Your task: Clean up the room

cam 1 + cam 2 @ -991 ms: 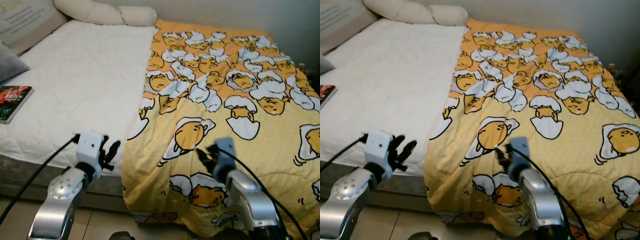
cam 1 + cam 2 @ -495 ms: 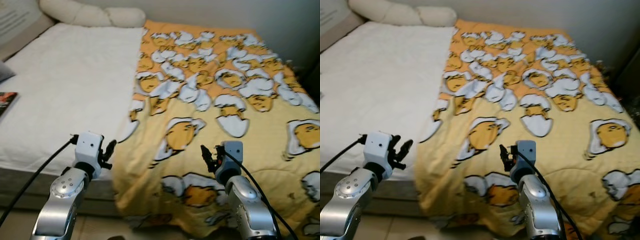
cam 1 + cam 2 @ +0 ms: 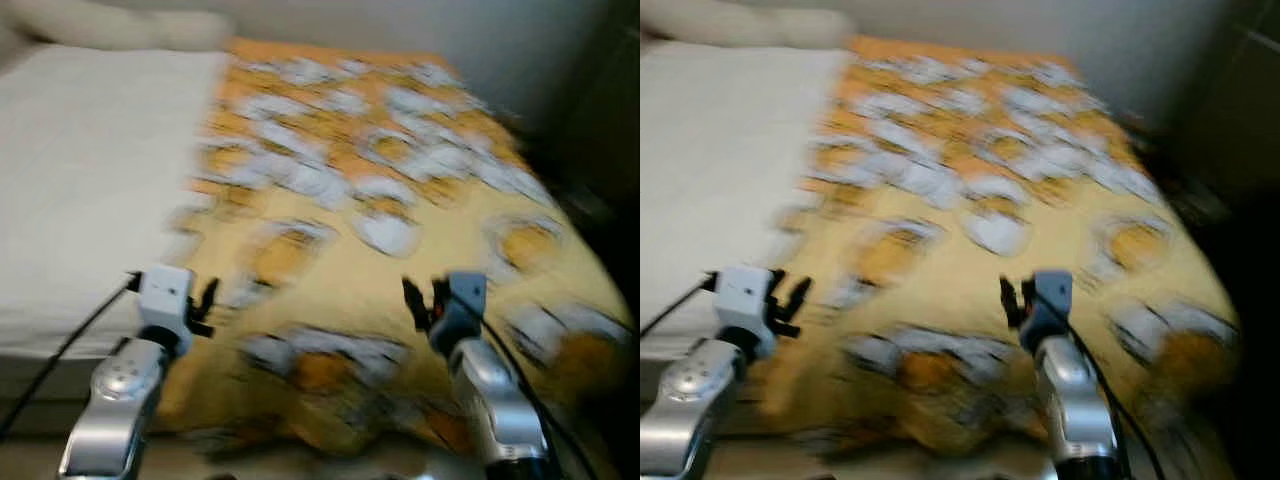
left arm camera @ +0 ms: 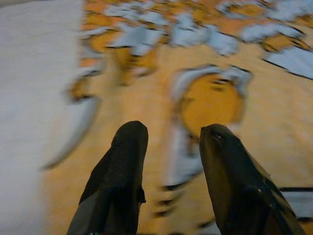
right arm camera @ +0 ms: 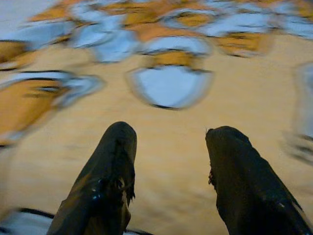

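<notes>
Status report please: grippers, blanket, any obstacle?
Left gripper open, empty. Right gripper open, empty. Both above yellow blanket, which covers part of the white mattress. View blurred; no obstacle seen.

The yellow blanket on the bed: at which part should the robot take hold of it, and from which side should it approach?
Probably the yellow blanket is best pinched at its long free edge, which lies over the white mattress. That edge is on the robot's left, nearest the open left gripper, so it could come from the mattress side, low and flat. The right gripper hovers open above the cloth.

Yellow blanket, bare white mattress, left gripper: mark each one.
yellow blanket [image 3: 420, 270], left eye view, flat middle part.
white mattress [image 3: 80, 190], left eye view, bare top.
left gripper [image 4: 168, 142], left wrist view, between open fingertips.
</notes>
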You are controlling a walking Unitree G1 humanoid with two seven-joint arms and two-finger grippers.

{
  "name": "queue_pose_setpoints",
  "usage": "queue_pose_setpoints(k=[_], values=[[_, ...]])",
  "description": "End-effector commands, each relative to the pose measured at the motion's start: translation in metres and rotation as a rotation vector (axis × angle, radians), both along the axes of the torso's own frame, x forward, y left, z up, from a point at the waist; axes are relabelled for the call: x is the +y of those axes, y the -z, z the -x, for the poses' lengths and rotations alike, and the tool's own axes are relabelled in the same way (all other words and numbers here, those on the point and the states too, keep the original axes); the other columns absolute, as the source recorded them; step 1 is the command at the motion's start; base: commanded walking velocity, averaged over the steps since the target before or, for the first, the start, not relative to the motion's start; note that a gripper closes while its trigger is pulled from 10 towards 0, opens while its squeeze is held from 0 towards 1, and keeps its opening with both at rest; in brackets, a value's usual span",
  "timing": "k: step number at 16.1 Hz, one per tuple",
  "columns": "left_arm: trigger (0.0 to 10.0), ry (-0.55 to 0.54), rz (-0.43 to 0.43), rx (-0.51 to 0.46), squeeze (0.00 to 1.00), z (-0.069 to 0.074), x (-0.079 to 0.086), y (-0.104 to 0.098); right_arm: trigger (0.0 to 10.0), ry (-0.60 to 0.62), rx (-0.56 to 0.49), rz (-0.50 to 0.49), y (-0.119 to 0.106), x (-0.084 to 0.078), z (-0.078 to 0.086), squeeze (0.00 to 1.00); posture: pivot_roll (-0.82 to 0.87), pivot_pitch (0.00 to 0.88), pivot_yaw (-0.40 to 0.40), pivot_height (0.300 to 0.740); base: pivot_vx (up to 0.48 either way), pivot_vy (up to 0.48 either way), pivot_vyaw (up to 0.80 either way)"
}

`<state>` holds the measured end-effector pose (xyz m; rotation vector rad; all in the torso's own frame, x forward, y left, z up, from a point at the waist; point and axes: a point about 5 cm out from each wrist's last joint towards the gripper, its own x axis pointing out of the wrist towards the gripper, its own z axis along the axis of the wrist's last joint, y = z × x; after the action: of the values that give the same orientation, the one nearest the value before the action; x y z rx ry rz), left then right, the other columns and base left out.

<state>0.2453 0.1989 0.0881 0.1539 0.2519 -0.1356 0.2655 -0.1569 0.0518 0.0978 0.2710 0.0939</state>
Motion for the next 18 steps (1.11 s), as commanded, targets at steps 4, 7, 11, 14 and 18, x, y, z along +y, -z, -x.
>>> queue_pose_setpoints(k=[4, 7, 11, 14, 18], values=[[10.0, 0.058, -0.022, -0.03, 0.0, -0.006, -0.014, -0.003, 10.0, 0.077, 0.033, 0.002, 0.008, -0.016, 0.008, 0.0, 0.07, 0.0, -0.033, 0.74, 0.0, -0.41, -0.78], [10.0, 0.071, -0.037, -0.028, 0.0, -0.007, -0.017, -0.002, 10.0, 0.09, 0.04, 0.004, 0.01, -0.018, 0.011, 0.0, 0.07, 0.0, -0.03, 0.74, 0.0, 0.0, -0.78], [10.0, 0.096, -0.071, -0.039, 0.0, -0.008, -0.024, 0.0, 10.0, 0.103, 0.053, 0.034, 0.013, -0.023, 0.013, 0.0, 0.07, 0.0, -0.048, 0.74, 0.0, 0.0, -0.59], [10.0, 0.119, -0.048, -0.046, 0.0, -0.011, -0.027, 0.0, 10.0, 0.093, 0.043, 0.044, 0.011, -0.023, 0.01, 0.0, 0.08, 0.0, -0.056, 0.74, 0.0, 0.0, 0.0], [10.0, 0.13, -0.033, -0.047, 0.0, -0.013, -0.027, 0.002, 10.0, 0.097, 0.058, 0.045, 0.014, -0.02, 0.01, 0.0, 0.07, 0.0, -0.047, 0.74, 0.223, 0.0, -0.19]])
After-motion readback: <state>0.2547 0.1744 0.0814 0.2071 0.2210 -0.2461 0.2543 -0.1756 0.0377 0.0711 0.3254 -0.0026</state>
